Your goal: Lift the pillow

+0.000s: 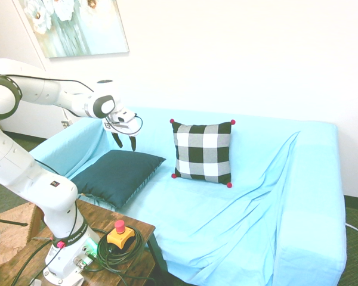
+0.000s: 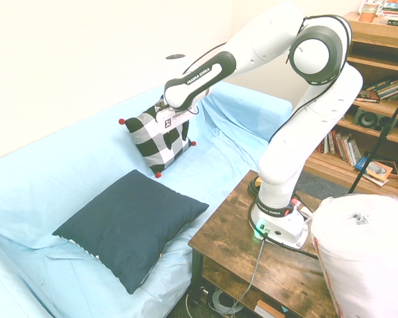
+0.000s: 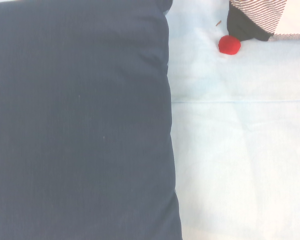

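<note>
The dark teal pillow (image 1: pixel 118 176) lies on the sofa (image 1: pixel 194 208), which is draped in a light blue cover; its plain face is up and a patterned edge peeks out beneath. In the first exterior view, it sits between eight and nine o'clock from the black-and-white checked cushion (image 1: pixel 203 152), which leans upright against the backrest with red pom-poms at its corners.

The gripper (image 1: pixel 125 142) hangs at twelve o'clock from the pillow's middle in that view, its two dark fingers pointing down and spread apart, with nothing between them. The wrist view shows the pillow's plain face and one red pom-pom (image 3: pixel 229 45), well clear of its edge.

The arm stands on a brown wooden table (image 1: pixel 101 217), where a red-topped emergency stop (image 1: pixel 120 229) lies at six o'clock from the pillow. In the second exterior view, a wooden bookcase (image 2: pixel 375 59) stands toward two o'clock, and a white wrapped bundle (image 2: pixel 365 252) toward four.
</note>
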{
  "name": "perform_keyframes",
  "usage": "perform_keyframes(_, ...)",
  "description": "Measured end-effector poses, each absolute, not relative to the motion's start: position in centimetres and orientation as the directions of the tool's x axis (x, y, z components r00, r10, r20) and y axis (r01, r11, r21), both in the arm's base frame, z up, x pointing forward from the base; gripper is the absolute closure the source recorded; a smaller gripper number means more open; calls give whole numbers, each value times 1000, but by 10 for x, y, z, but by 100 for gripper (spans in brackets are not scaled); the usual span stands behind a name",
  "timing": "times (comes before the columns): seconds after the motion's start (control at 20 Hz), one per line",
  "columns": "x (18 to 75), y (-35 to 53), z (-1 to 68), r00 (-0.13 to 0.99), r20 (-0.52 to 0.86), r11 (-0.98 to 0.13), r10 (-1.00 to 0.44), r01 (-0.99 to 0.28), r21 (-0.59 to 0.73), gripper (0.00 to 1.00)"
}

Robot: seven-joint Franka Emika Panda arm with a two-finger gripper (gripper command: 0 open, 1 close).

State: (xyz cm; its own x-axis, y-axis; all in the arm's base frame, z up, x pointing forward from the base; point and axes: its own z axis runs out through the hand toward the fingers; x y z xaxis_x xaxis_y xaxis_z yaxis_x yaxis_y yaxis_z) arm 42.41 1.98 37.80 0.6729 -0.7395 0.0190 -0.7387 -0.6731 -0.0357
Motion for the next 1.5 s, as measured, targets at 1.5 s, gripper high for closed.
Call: perform_keyframes(1.5, 283, 244, 172, 752, -138, -763, -644, -645, 41, 0)
